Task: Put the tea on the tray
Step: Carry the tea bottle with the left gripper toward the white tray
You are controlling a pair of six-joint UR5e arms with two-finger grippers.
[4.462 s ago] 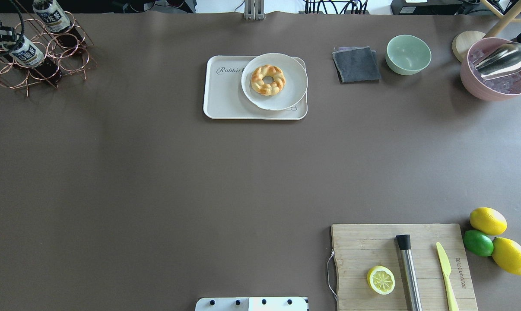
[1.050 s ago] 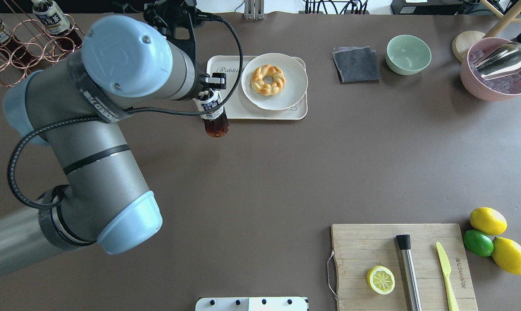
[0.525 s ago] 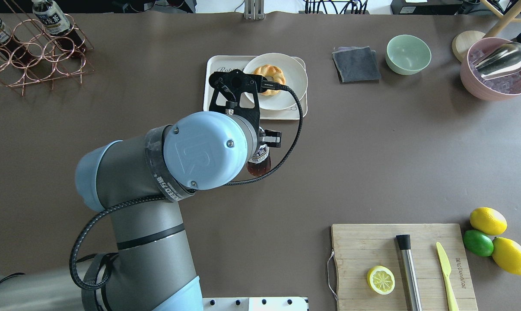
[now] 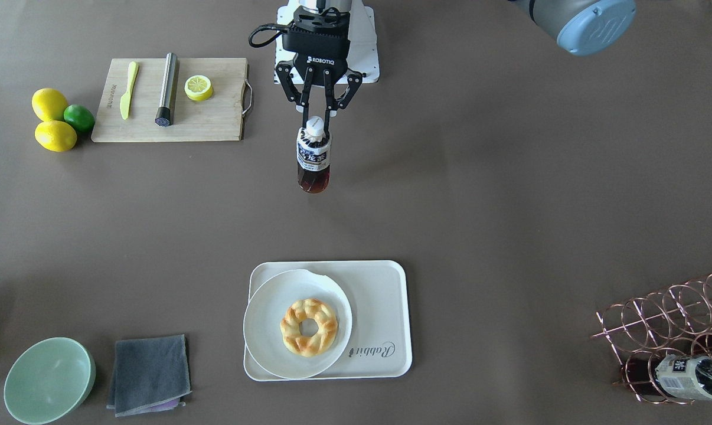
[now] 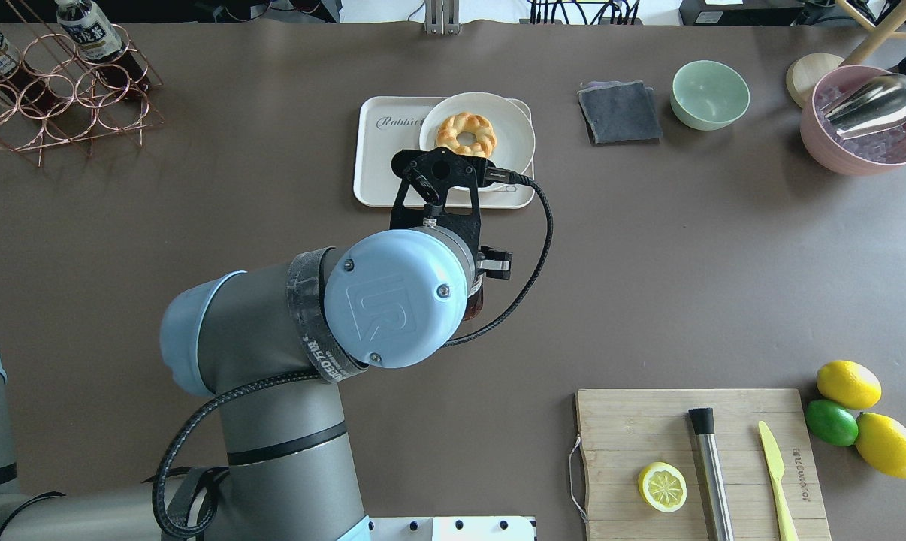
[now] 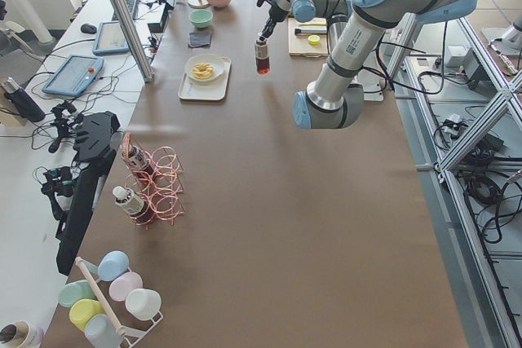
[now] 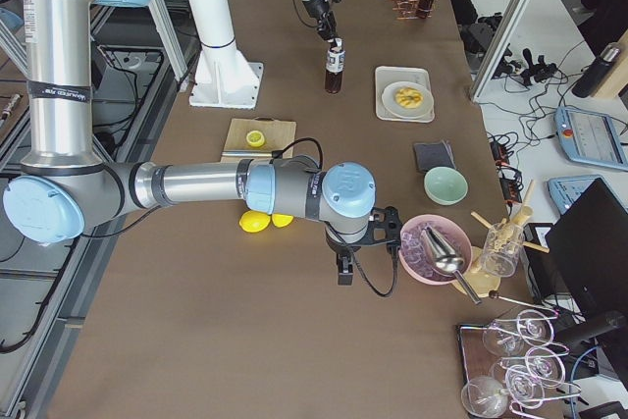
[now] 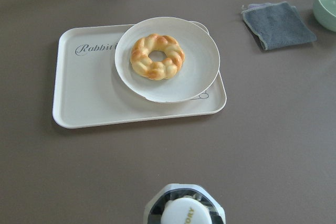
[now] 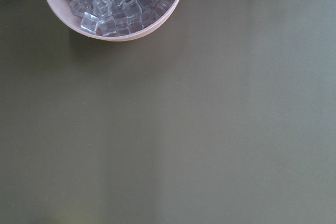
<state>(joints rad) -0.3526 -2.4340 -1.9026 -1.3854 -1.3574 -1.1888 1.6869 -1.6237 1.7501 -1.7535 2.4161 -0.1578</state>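
one bottle of tea (image 4: 313,159) is out of the copper rack (image 4: 669,330) and held by the left tool (image 4: 316,121), which is clenched on the white cap. the bottle hangs upright. its base clears the surface (image 4: 509,206).

change over the last second: the bottle was just off the middle of the near edge of the tray (image 4: 382,295), then came back toward the robot's base. it is now well apart from the tray, with bare surface between. the left wrist view looks over the cap and across that gap to the tray.

judgement: the pick-up is done, the placement is not. the recent drift is away from the goal, perhaps to line up a fresh approach.

free room on the tray is the strip with the "rabbit" script, to the robot's left of the plate (image 4: 261,313) with its doughnut (image 4: 309,326). the set-down should land there and miss the plate rim.

right tool (image 7: 344,267) hangs near the pink ice bowl (image 7: 407,242); cannot tell its state. a like bottle (image 4: 683,369) lies in the rack.
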